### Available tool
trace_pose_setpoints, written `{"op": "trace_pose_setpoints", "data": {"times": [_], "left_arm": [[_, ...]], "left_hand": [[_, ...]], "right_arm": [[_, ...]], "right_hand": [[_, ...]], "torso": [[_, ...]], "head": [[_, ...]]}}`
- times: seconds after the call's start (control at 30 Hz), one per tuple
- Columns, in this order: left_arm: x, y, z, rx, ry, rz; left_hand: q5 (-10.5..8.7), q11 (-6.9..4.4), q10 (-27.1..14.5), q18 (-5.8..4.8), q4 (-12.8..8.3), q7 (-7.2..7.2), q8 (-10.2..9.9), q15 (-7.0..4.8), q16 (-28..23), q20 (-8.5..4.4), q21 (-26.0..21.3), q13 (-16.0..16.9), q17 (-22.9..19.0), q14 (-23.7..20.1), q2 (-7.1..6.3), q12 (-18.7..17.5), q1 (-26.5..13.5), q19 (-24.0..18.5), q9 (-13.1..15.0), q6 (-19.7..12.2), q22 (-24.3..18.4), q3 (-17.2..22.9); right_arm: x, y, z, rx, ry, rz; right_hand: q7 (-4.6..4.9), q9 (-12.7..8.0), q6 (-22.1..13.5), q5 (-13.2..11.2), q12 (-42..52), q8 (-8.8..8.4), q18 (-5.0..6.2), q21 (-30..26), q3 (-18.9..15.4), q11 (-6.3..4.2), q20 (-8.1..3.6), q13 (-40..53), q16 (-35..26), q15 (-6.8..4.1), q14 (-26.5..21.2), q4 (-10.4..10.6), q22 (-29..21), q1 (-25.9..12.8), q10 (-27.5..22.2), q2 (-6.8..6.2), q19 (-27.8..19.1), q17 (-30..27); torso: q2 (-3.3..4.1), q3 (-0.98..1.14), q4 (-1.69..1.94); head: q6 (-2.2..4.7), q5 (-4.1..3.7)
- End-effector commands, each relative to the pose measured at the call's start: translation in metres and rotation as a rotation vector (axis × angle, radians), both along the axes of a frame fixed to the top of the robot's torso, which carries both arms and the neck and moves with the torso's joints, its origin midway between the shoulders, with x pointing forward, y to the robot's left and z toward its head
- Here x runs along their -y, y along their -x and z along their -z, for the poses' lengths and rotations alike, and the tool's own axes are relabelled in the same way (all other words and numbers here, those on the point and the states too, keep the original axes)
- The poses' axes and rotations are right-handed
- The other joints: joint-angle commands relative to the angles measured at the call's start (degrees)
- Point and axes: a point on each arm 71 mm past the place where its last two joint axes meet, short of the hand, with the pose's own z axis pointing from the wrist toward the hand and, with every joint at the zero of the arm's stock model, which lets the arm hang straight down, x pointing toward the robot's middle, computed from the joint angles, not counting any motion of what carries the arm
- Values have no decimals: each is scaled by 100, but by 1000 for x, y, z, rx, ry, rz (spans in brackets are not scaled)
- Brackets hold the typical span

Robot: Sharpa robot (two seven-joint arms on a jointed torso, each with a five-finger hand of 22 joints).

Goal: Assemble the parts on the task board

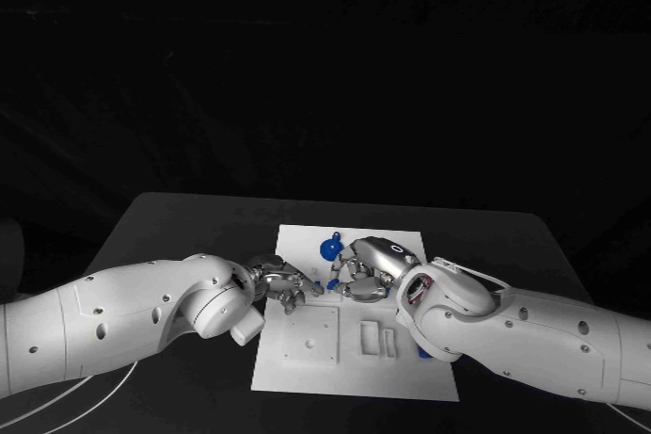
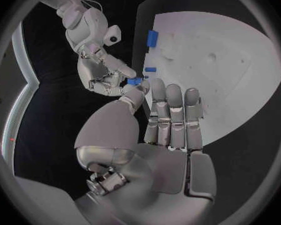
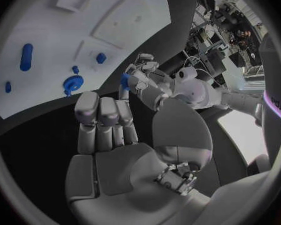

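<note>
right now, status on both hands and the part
Left hand and right hand meet fingertip to fingertip over the task board. Small blue part between them; the right hand grips it. Nothing blocking them.

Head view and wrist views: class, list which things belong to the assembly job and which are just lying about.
Belongs to the job: task board; blue gear; blue rod; small blue part, pinched by the right hand; left hand close beside it.
Just there: black table under the board.
</note>
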Motion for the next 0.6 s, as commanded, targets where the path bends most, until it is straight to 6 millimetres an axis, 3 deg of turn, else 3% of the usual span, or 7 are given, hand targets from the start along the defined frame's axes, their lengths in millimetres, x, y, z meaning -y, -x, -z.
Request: {"op": "trace_pose_setpoints", "data": {"times": [0.03,0.3,0.6], "left_arm": [[1,-1,-1,12,7,3],[-2,-1,-1,9,12,-5],[2,0,-1,3,18,6]], "left_hand": [[-13,21,2,-54,-28,-5,34,19,-31,-522,-23,8,10,25,14,-36,56,42,-11,-31,12,31],[0,22,4,-58,-96,-4,46,20,-34,-521,-28,14,16,26,24,-39,62,46,-29,-32,26,71],[-49,24,5,-65,-125,-3,62,23,-37,-518,-36,20,23,29,9,-43,-11,53,-47,-28,40,78]], "right_arm": [[-2,1,-1,2,-4,-17],[0,0,0,2,-1,-11],[-4,1,0,1,-7,-18]], "right_hand": [[5,6,50,-33,34,39,572,29,27,-14,-10,52,27,-31,8,-1,80,42,34,6,18,2],[5,7,50,-33,35,39,572,28,31,-15,-11,54,27,-31,8,0,79,45,36,6,19,1],[5,8,50,-34,34,39,572,28,34,-15,-13,54,27,-31,8,1,79,46,37,4,19,1]], "torso": [[3,2,7],[0,-4,-1],[4,4,1]], "head": [[-1,4],[5,4],[-6,8]]}}
